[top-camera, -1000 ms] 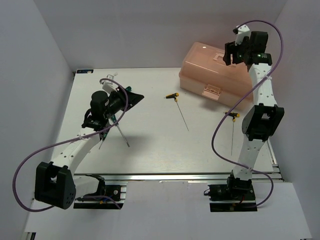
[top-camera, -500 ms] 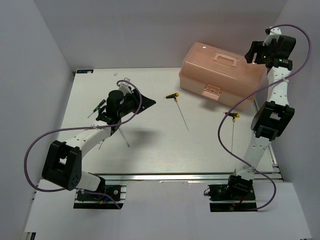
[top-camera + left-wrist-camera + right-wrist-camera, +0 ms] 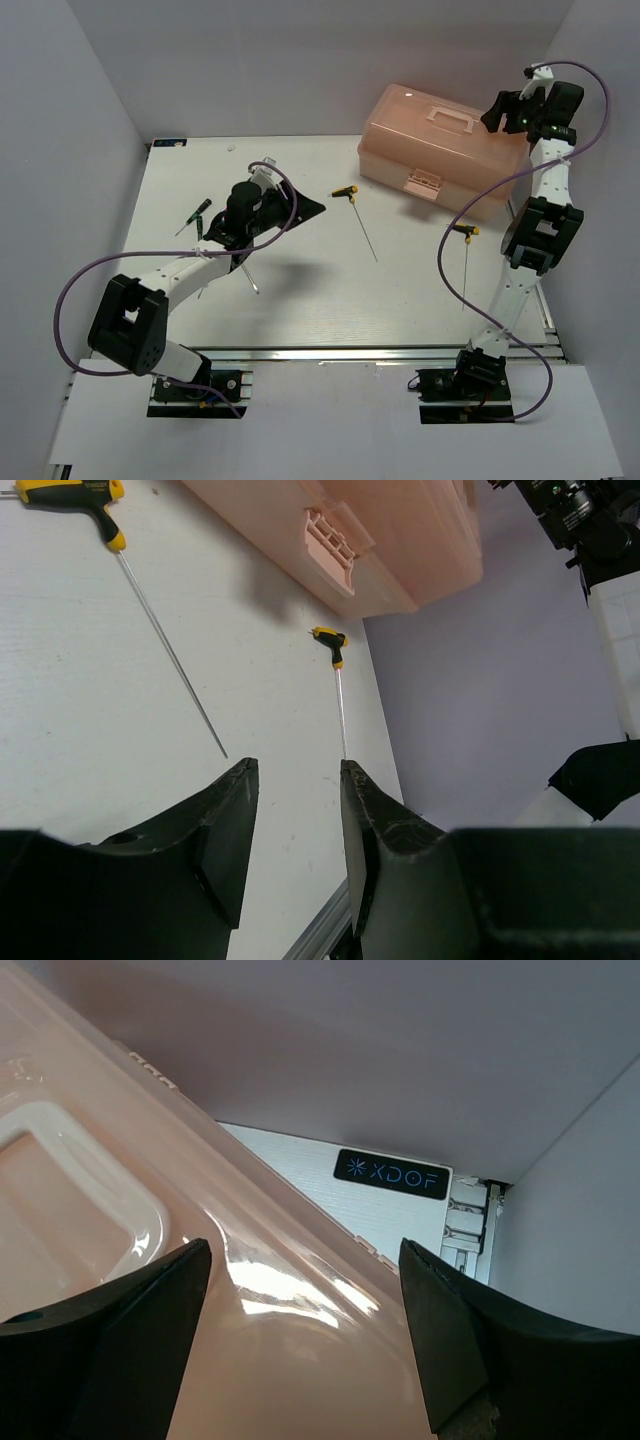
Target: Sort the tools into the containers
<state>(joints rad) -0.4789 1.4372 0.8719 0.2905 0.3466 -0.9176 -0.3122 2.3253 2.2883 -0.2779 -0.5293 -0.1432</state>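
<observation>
The salmon-pink toolbox (image 3: 430, 135) stands shut at the back right, so its compartments are hidden. One yellow-black T-handle key (image 3: 346, 192) lies mid-table, and a second key (image 3: 467, 232) lies by the right arm. Both show in the left wrist view, the first key (image 3: 62, 490) and the second key (image 3: 330, 640). A green-and-black screwdriver (image 3: 198, 212) lies left of the left arm. A thin tool (image 3: 250, 277) pokes out from under that arm. My left gripper (image 3: 318, 208) is open and empty, above the table left of the first key. My right gripper (image 3: 493, 112) is open and empty over the toolbox's right end (image 3: 220, 1310).
The toolbox's front latch (image 3: 424, 183) faces the table's middle, and its carry handle (image 3: 90, 1190) lies on the lid. A black XDOF label (image 3: 392, 1173) marks the table's back right corner. The metal rail (image 3: 380, 352) runs along the near edge.
My left gripper has swung right, toward the table's middle, uncovering the green screwdriver. My right gripper has moved from over the lid's middle to the toolbox's right end.
</observation>
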